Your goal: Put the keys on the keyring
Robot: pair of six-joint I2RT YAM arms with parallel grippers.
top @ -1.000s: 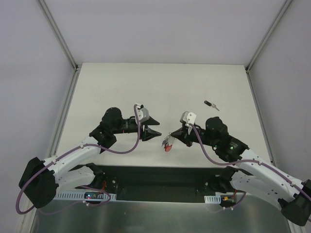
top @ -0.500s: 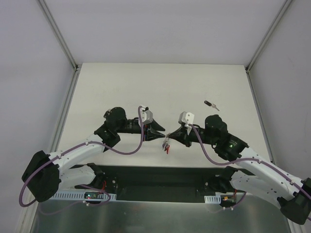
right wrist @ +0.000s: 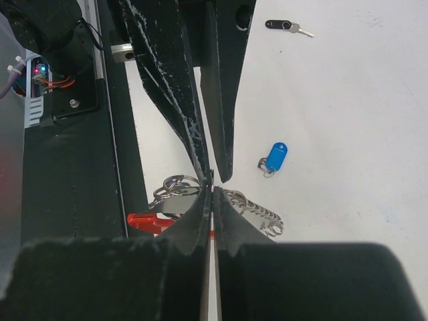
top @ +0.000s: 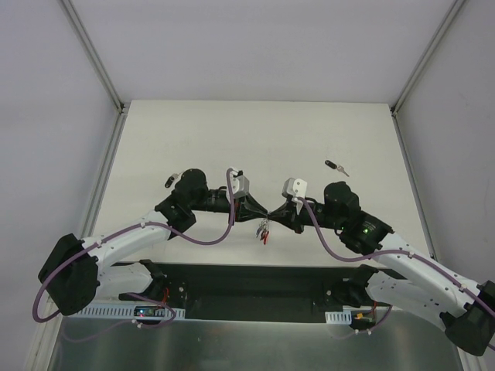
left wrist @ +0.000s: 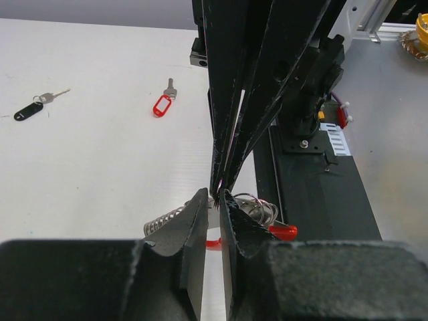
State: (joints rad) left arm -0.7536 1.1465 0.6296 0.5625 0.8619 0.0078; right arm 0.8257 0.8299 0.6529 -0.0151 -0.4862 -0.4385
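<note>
Two grippers meet tip to tip over the near edge of the table (top: 255, 131). Fingers of the right gripper (right wrist: 211, 200) are pressed together on the keyring (right wrist: 257, 208). Those of the left gripper (left wrist: 214, 200) are almost closed, with a thin slit between them; whether they pinch the keyring cannot be told. Seen from above, the keyring's long axis runs from the fingertips toward the arm bases, red band end nearest the bases. On the table the blue key (right wrist: 274, 158) lies flat near the fingertips, axis diagonal, metal end toward them. Well apart lie the black key (top: 336, 166), blade pointing right, and the red-tagged key (left wrist: 162, 103).
</note>
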